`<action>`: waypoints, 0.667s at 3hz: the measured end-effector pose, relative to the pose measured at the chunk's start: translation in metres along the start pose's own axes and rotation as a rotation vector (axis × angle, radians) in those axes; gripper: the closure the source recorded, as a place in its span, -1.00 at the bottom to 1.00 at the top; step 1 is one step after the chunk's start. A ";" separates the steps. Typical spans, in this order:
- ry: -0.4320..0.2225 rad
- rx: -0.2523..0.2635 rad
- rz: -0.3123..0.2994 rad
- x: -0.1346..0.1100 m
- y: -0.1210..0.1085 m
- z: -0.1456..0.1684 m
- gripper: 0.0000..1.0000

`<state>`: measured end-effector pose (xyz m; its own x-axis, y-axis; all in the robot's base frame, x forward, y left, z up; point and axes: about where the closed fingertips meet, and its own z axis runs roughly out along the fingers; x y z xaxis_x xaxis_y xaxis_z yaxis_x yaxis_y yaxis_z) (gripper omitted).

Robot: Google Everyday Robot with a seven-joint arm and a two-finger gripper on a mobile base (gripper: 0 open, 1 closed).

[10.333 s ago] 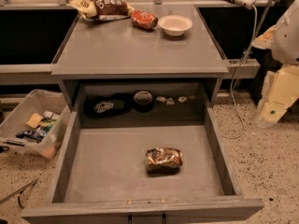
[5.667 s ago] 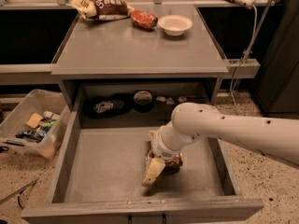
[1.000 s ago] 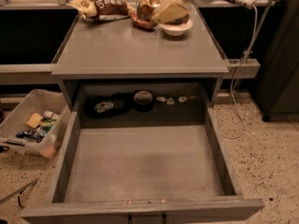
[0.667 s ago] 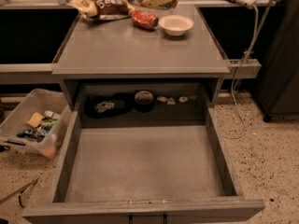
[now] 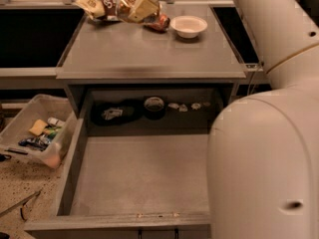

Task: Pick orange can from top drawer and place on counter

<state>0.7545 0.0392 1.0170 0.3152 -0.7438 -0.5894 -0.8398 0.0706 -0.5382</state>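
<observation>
My gripper (image 5: 135, 5) is over the back of the counter (image 5: 149, 54), near its far edge, and is shut on the orange can (image 5: 124, 2), which shows shiny gold and brown between the cream fingers (image 5: 144, 6). The can hangs well above the counter, between the snack bag and the red packet. The top drawer (image 5: 144, 176) stands pulled open below, its grey floor bare in front. My arm (image 5: 264, 133) fills the right side of the view and hides the drawer's right wall.
A brown-and-yellow snack bag (image 5: 97, 6), a red shiny packet (image 5: 159, 23) and a white bowl (image 5: 188, 26) sit at the counter's back. Dark items (image 5: 114, 113) and a round lid (image 5: 154, 103) lie at the drawer's rear. A plastic bin (image 5: 37, 131) stands on the floor left.
The gripper with the can has moved left along the counter's back. The arm has swung in and now covers the right of the view.
</observation>
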 end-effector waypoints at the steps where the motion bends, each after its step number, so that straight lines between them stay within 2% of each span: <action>1: -0.033 0.018 0.088 -0.003 -0.028 0.010 1.00; 2: -0.033 0.018 0.088 -0.003 -0.028 0.011 1.00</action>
<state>0.7814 0.0467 1.0276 0.2551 -0.7116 -0.6546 -0.8569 0.1472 -0.4940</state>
